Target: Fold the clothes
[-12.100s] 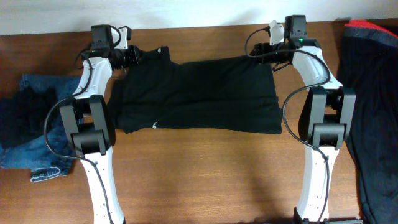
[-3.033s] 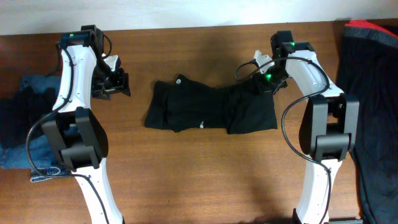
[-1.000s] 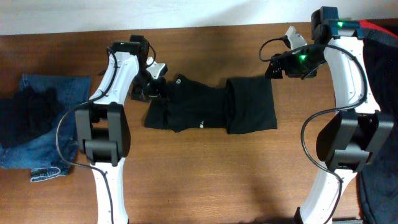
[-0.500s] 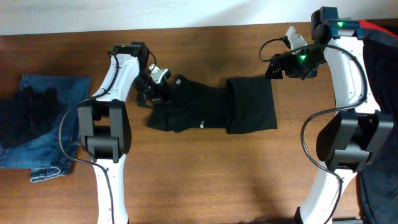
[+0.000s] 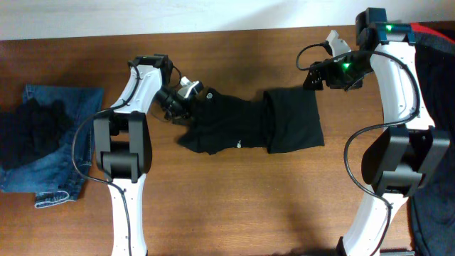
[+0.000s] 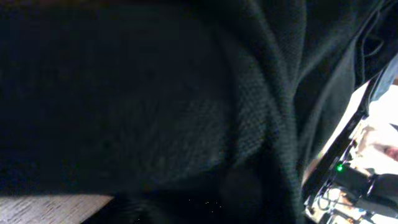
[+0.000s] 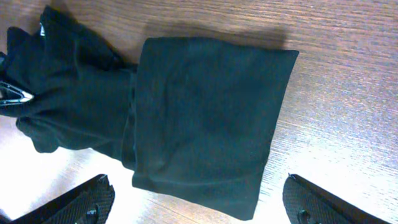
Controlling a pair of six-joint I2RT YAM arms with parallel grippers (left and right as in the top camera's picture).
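Note:
The black garment (image 5: 249, 124) lies folded into a narrow band at the table's middle, its right end doubled over into a flat square (image 7: 205, 118). My left gripper (image 5: 186, 96) sits on the garment's bunched left end, half open and closing on the fabric. Black cloth (image 6: 155, 93) fills the left wrist view and hides the fingers. My right gripper (image 5: 313, 77) hovers open well above the garment's upper right corner. In the right wrist view its two fingertips (image 7: 87, 199) stand wide apart, with nothing between them. Folded blue jeans (image 5: 50, 153) lie at the far left.
A dark crumpled piece (image 5: 32, 128) rests on the jeans. Another dark garment with a red edge (image 5: 434, 107) hangs over the table's right side. The table's back edge (image 5: 234, 30) runs along a white wall.
My left gripper has moved right onto the garment's left end and is closing there. The whole garment has shifted a little right and bunched at the left. The right arm has risen and moved aside.

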